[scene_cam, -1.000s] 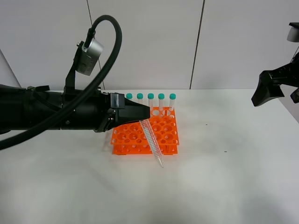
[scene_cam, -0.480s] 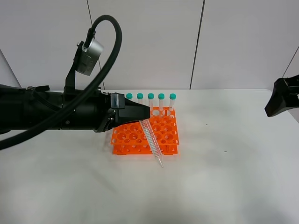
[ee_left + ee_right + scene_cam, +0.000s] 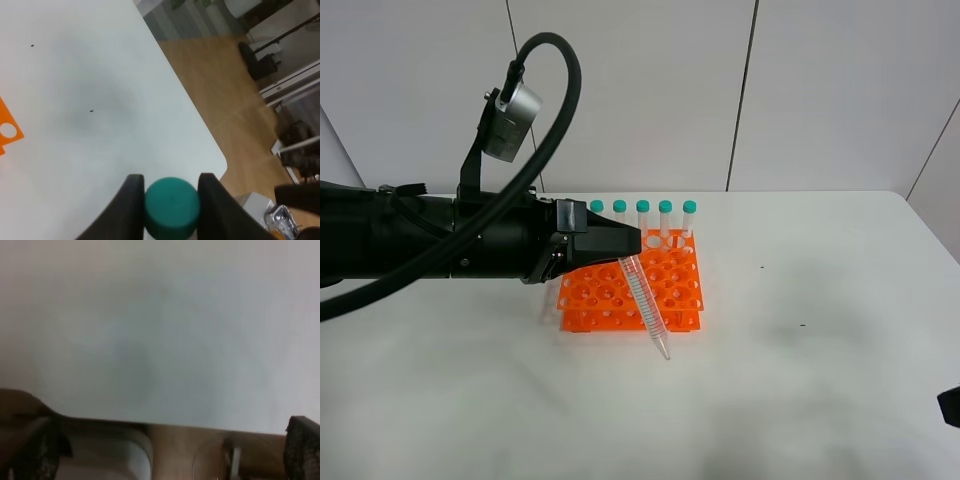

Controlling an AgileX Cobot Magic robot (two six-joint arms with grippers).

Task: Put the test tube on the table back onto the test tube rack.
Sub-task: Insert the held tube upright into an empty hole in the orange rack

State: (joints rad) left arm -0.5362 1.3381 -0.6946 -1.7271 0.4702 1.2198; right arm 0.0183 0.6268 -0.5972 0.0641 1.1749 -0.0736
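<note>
The rack (image 3: 670, 285) is coloured bright orange and patterned with a grid of round holes. The tube (image 3: 646, 300) is clear, marked with faint printed lines, and its cap (image 3: 171, 207) is teal. The same teal is shown by five other caps (image 3: 642, 206). The surface (image 3: 800, 380) is plain white, flecked by a few dark specks (image 3: 763, 267). The left arm (image 3: 440, 245) and its jaws are black.

One orange rack (image 3: 680, 287); six teal-capped tubes (image 3: 665, 210), perhaps more hidden.

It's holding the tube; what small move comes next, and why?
Probably lift and swing the test tube upright: the left fingers pinch its teal cap, but it slants, tip past the front edge of the test tube rack, not over a hole.
</note>
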